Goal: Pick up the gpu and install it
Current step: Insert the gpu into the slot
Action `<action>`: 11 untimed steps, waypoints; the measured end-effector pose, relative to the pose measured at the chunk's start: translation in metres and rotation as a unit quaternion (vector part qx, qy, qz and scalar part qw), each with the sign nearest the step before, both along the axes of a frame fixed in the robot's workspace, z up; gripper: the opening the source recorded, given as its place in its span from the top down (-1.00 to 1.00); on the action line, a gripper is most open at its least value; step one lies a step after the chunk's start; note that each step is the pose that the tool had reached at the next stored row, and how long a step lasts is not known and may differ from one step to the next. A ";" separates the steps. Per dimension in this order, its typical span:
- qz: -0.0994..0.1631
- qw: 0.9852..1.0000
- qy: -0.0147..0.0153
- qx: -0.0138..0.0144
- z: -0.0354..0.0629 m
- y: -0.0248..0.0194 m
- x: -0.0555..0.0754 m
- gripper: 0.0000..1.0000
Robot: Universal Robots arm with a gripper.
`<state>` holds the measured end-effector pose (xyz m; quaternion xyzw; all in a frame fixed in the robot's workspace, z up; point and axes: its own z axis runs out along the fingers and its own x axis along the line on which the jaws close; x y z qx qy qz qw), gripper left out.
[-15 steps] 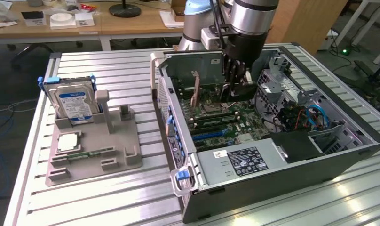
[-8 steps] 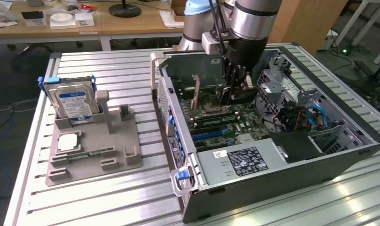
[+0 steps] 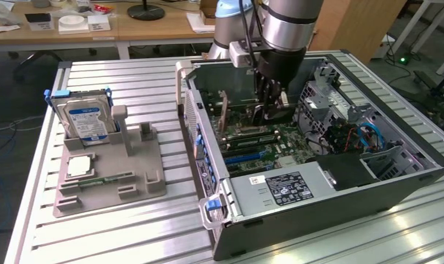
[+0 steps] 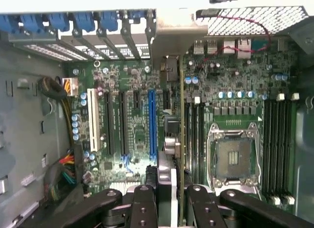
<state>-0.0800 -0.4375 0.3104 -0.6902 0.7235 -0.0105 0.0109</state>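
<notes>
My gripper point(image 3: 270, 110) reaches down into the open computer case point(image 3: 398, 176), just above the green motherboard point(image 3: 270, 137). It is shut on the gpu point(image 4: 169, 134), which the wrist view shows edge-on between the two black fingers point(image 4: 144, 203). The card's silver bracket point(image 4: 169, 41) points toward the case's rear slot openings. The card hangs over the board between the long blue slot point(image 4: 152, 122) and the memory slots point(image 4: 194, 134). In the exterior view the gpu point(image 3: 273, 116) is a dark shape under the fingers. Whether its edge touches a slot is hidden.
A grey fixture point(image 3: 108, 170) at the exterior view's left holds the silver hard drive point(image 3: 86, 121), a processor chip point(image 3: 81, 164) and a memory stick point(image 3: 105, 180). Inside the case are a bare processor socket point(image 4: 234, 156), drive cages, cables point(image 3: 368, 137) and the power supply point(image 3: 281, 187).
</notes>
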 end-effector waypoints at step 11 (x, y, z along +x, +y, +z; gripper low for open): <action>0.000 1.000 0.000 0.000 -0.0165 -0.0064 -0.007 0.44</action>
